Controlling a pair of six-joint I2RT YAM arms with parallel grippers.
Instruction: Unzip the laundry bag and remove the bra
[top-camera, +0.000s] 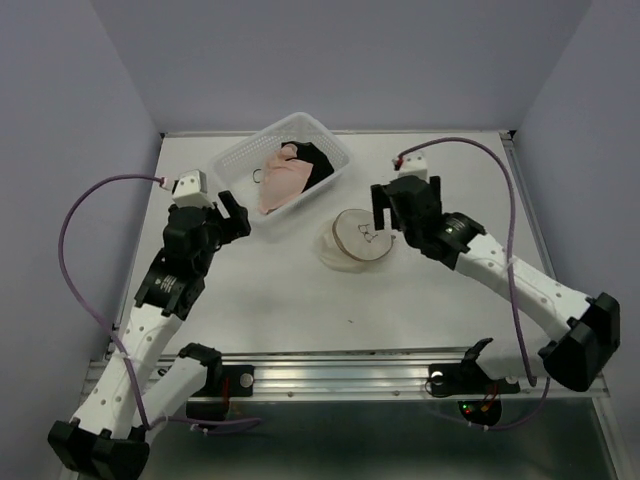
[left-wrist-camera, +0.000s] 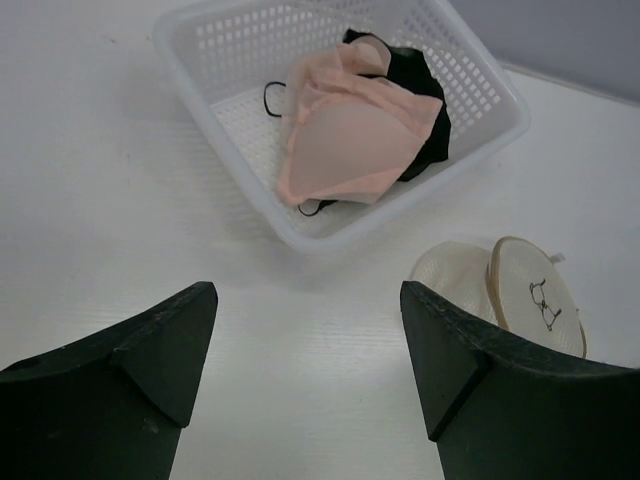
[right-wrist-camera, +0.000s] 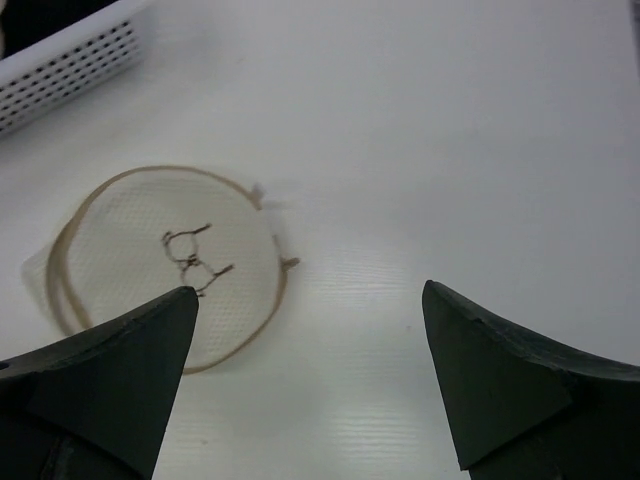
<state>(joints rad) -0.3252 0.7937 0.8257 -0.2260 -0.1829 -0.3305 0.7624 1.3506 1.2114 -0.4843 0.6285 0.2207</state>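
**Bra in basket, bag on table, both grippers released**

L side: the left gripper (top-camera: 232, 215) is seen w/ jaws spread wide and nothing between them. It is held above bare table (top-camera: 300, 300), just beside the near-left corner of the white plastic basket (top-camera: 240, 155).

Centre-left: the bra (left-wrist-camera: 350, 140) is found inside the basket, lying on its perforated floor. The pale pink cup is uppermost and the black part is bunched behind it, toward the far-right wall. A thin black strap is looped out on the L.

Centre: the laundry bag (top-camera: 360, 237) is set on the table, near the basket's right-hand corner but apart from it. Its flat, tan-rimmed face w/ the small dark bra outline is turned up and sits offset from the white mesh body under it. Whether the zip is undone can't be told.

R side: the right gripper (right-wrist-camera: 310, 300) is shown fully parted and empty. It is poised over the bag's right edge and the table beside it, w/ no contact seen.
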